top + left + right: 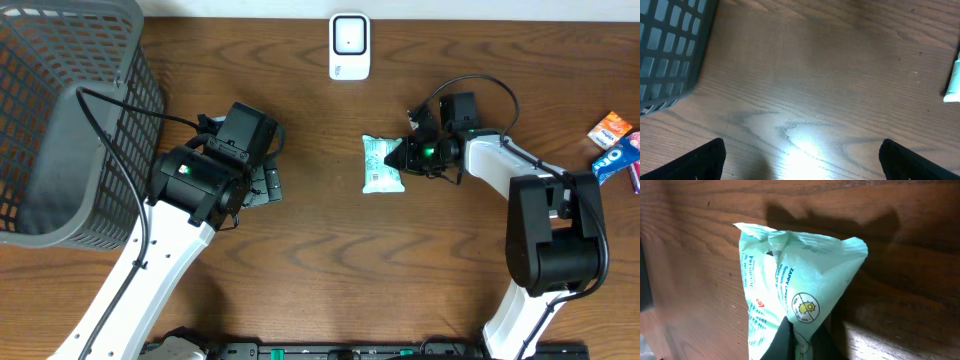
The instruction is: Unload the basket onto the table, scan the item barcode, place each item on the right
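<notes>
scanner (349, 46) = reference, white unit at the far table edge, screen side up

pale green packet (381, 164) lies on the wood table (310, 290), nearer the robot than the scanner, slightly to its right and well apart from it

right gripper (405, 155) comes in from the scanner's right, level with the packet, jaws pressed together on the packet's edge. right wrist view: dark fingertips (782, 345) pinch a fold of film, and the packet (795, 290) bunches to a point there, green print and a round yellow logo facing the camera. can't tell if the packet is off the wood

left gripper (262, 185) hangs nearer the robot than the scanner and to its left, fingers spread wide, holding nothing. left wrist view: one fingertip (705, 160) in each lower corner, bare wood between them, sliver of packet (952, 82) at the right frame edge

grey mesh basket (60, 130) sits far left of the scanner, at the table corner

snack packs (612, 130), orange and blue, lie far right of the scanner at the table edge
</notes>
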`<state>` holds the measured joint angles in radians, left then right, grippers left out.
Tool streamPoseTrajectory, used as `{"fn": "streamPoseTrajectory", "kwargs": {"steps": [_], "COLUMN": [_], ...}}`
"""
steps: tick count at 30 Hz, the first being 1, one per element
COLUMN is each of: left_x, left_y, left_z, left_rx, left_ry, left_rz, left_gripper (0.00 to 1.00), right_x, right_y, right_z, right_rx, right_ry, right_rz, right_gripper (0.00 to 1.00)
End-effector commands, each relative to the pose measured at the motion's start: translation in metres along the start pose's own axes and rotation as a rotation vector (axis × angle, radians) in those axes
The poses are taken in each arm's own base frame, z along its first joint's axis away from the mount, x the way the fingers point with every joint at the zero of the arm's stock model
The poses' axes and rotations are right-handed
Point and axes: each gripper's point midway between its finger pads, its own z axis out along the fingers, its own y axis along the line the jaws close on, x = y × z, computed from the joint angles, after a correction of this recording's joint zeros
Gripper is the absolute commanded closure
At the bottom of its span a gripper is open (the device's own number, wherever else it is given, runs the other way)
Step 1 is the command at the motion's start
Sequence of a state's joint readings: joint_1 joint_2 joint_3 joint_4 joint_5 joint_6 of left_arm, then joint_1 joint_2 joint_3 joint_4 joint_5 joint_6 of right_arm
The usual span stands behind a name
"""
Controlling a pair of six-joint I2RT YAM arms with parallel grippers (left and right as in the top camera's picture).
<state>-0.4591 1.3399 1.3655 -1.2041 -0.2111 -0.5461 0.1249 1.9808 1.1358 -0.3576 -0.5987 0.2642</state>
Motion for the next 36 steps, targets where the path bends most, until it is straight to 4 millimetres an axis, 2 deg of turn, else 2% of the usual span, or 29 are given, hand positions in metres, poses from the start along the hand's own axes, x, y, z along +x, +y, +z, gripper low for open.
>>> {"fn": "streamPoseTrajectory", "kwargs": {"steps": [1,4,7,13,16,19,22,24,25,26,29,30,32,36], "left_x": [0.001,0.001,0.001,0.001,0.001,0.001,0.001,0.001,0.001,0.001,0.001,0.001,0.001,0.001], "left_y": [0.001,0.001,0.001,0.001,0.001,0.001,0.001,0.001,0.001,0.001,0.001,0.001,0.001,0.001], "left_z": [0.002,0.002,0.002,0.002,0.002,0.002,0.002,0.002,0.002,0.002,0.002,0.002,0.002,0.002], "left_rx": [-0.009,-0.009,-0.009,-0.009,-0.009,-0.009,-0.009,-0.009,-0.009,-0.009,-0.009,-0.009,-0.009,-0.009], "left_ry": [0.008,0.008,0.008,0.008,0.008,0.008,0.008,0.008,0.008,0.008,0.008,0.008,0.008,0.008], "left_rz": [-0.002,-0.002,-0.002,-0.002,-0.002,-0.002,-0.002,-0.002,-0.002,-0.002,-0.002,-0.002,-0.002,-0.002], "left_gripper": [0.02,0.02,0.02,0.02,0.02,0.02,0.02,0.02,0.02,0.02,0.02,0.02,0.02,0.02], "right_x": [0.009,-0.004,-0.022,-0.048,-0.050,-0.049,-0.047,-0.040,-0.036,-0.031,-0.022,-0.021,-0.022,-0.026], "right_y": [-0.023,-0.019,-0.021,-0.021,-0.022,-0.027,-0.028,-0.029,-0.030,-0.031,-0.034,-0.036,-0.040,-0.047], "right_z": [0.012,-0.001,-0.029,-0.102,-0.123,-0.136,-0.131,-0.111,-0.100,-0.086,-0.061,-0.057,-0.056,-0.055], "right_rx": [0.100,0.110,0.225,0.619,0.821,1.008,1.124,1.105,1.073,1.022,0.891,0.860,0.807,0.642], "right_ry": [0.015,-0.020,-0.084,-0.251,-0.316,-0.350,-0.353,-0.301,-0.268,-0.229,-0.159,-0.151,-0.147,-0.124], "right_rz": [0.040,0.046,0.036,-0.069,-0.121,-0.168,-0.218,-0.241,-0.242,-0.235,-0.189,-0.166,-0.114,-0.018], "right_gripper": [0.99,0.99,0.99,0.99,0.98,0.98,0.99,0.99,0.95,0.87,0.55,0.49,0.44,0.44]}}
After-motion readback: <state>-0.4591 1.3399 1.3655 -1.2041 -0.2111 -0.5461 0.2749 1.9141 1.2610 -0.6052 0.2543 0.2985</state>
